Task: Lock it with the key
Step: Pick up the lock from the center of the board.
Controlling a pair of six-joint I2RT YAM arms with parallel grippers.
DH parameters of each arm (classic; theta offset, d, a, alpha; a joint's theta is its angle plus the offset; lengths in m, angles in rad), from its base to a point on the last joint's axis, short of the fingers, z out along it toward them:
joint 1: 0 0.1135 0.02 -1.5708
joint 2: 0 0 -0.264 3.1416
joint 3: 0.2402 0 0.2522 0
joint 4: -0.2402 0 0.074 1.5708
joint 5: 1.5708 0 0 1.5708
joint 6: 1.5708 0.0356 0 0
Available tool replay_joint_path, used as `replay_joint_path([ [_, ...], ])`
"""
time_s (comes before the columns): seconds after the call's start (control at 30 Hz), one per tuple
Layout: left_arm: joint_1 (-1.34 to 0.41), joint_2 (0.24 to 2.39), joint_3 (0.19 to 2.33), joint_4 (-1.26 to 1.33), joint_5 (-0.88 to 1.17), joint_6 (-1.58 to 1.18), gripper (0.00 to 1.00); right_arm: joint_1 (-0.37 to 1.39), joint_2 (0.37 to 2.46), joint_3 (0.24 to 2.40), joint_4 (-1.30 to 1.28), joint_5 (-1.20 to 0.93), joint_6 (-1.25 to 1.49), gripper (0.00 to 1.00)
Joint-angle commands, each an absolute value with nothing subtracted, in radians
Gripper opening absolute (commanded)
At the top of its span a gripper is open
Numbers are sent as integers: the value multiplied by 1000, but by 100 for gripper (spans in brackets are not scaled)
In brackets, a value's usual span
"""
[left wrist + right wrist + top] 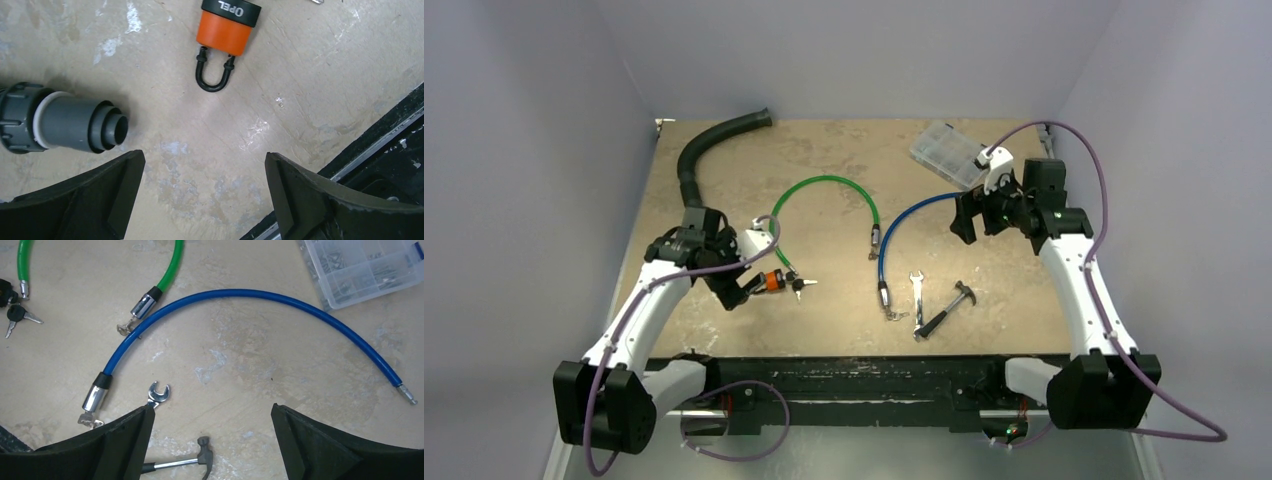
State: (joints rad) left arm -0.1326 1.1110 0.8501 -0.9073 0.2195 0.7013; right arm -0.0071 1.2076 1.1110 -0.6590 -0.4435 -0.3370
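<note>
Left gripper (pixel 205 165) and right gripper (pixel 212 412) both gape empty, and a sloppy grab at the orange padlock (pixel 223 31) could just skid it into its keys (pixel 15 314).

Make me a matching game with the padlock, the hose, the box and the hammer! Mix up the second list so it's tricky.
Things:
1. padlock
2. hose
3. box
4. hammer

Clues:
A. see-through, with small parts inside
B. orange body
C. black and curved
D. lying beside the wrench

Pairs: 1-B, 2-C, 3-A, 4-D
</note>
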Motion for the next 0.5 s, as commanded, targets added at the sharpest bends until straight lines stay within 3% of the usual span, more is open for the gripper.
replay_joint_path([
  [0.0, -137, 1043, 781, -809, 315, 811, 100, -8, 1124, 1076, -565, -490, -337, 99],
  [0.2, -154, 1014, 683, -654, 455, 856, 100, -8, 1115, 1075, -568, -465, -307, 99],
  [0.47, -229, 1134, 654, -537, 436, 882, 96, -8, 1115, 1107, -593, -477, -299, 99],
])
